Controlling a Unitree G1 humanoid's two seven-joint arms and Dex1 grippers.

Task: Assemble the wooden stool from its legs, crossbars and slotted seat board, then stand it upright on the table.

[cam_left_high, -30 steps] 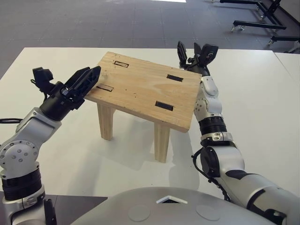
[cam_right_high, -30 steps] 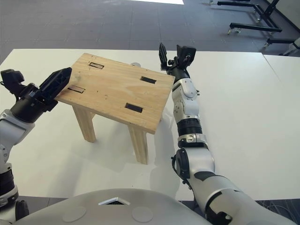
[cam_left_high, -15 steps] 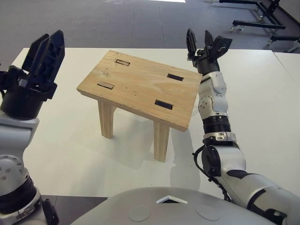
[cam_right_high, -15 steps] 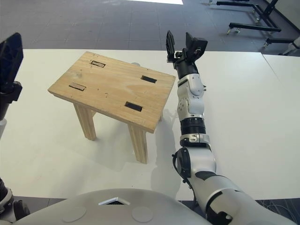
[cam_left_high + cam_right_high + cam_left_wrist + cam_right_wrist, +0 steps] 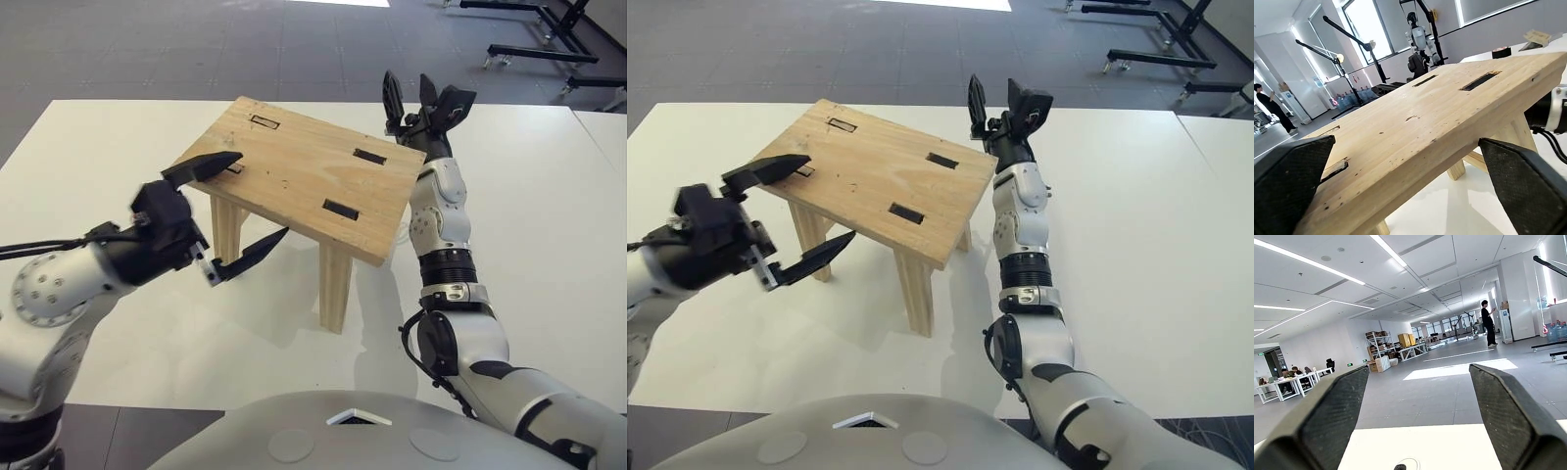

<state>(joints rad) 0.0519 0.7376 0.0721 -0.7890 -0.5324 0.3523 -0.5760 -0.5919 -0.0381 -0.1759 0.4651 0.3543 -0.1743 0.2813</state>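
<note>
The stool [image 5: 304, 166] stands mid-counter [image 5: 549, 225] and is the main obstacle. Its seat board [image 5: 884, 168] overhangs the legs, so a low approach from the near side meets the near-left leg [image 5: 225, 223] or the near-right leg [image 5: 333, 290]. The gap between those two legs is open down to the counter. The left jaws, spread wide, straddle the seat's near-left corner, with one finger [image 5: 204, 166] over the top and one [image 5: 250, 253] below the edge, in front of that leg. The right arm [image 5: 438, 211] rises just beside the seat's right end, with the right jaws apart above the far corner, not touching it. Beyond that arm, wide counter offers a way in.
</note>
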